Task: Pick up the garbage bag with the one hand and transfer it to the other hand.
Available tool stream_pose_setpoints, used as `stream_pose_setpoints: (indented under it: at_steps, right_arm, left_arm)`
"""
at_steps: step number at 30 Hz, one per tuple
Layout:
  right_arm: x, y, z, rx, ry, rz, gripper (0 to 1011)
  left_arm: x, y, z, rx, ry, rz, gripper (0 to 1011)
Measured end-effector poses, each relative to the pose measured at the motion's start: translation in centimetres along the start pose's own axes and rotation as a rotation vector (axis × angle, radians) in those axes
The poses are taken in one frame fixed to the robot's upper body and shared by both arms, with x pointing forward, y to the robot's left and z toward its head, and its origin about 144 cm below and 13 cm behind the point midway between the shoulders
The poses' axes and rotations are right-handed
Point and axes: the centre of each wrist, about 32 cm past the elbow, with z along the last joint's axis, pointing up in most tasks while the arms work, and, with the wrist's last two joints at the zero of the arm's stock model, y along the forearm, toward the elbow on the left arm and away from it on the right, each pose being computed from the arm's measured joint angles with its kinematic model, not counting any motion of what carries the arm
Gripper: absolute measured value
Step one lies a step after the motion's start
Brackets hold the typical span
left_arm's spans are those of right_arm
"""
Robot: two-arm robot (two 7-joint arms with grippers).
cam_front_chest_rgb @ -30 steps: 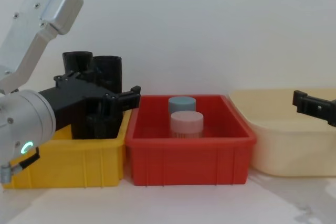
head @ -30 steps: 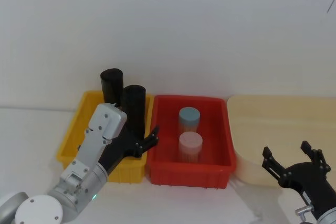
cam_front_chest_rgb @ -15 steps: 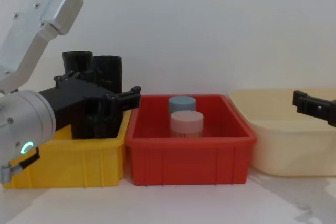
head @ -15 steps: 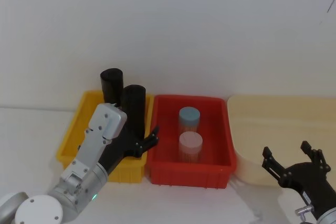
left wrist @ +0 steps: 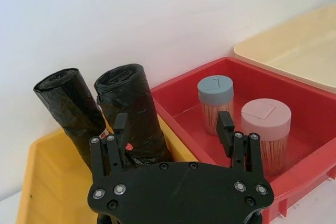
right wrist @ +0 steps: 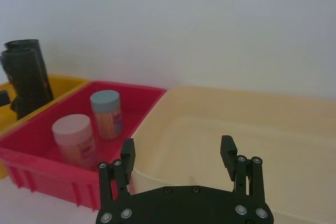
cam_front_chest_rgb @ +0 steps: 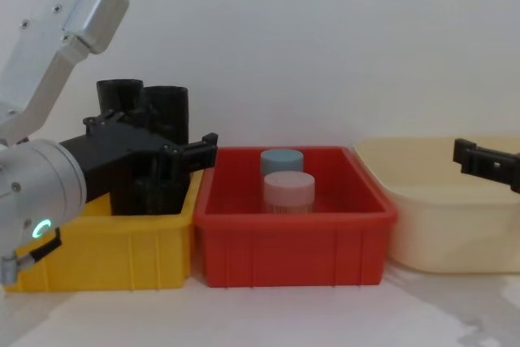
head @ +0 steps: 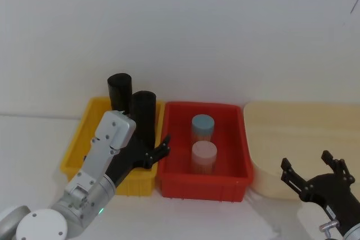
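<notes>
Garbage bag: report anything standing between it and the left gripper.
Nothing visible does. The left gripper is open just short of the garbage bag in the yellow bin, one finger close by its side. The second black roll stands beside it, off the path. The right gripper hangs open by the cream bin.

Silver arm (cam_front_chest_rgb: 57, 46), green light (cam_front_chest_rgb: 39, 229); blk L hand (left wrist: 173, 124), silver screws (left wrist: 119, 189).

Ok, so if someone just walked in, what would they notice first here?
Likely the two tall black rolls standing in the yellow bin on the left: the nearer garbage bag and its twin behind it. The left claw is open right beside the nearer one, not gripping it. The right claw hangs open at the front of the cream tub, past a red bin holding two jars.
</notes>
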Motion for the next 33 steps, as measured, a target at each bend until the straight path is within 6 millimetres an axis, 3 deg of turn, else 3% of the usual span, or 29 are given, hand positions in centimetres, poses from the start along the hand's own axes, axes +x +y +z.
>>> stream_pose_setpoints:
  at_steps: [16,33]
  right_arm:
    - [0.1,1.0,2.2,-0.019,-0.007,0.191,1002]
    - [-2.0,7.4,3.0,-0.092,-0.044,0.361,1002]
  left_arm:
    - [0.0,0.0,0.0,0.000,0.000,0.000,1001]
    - [0.0,0.0,0.0,0.000,0.000,0.000,1001]
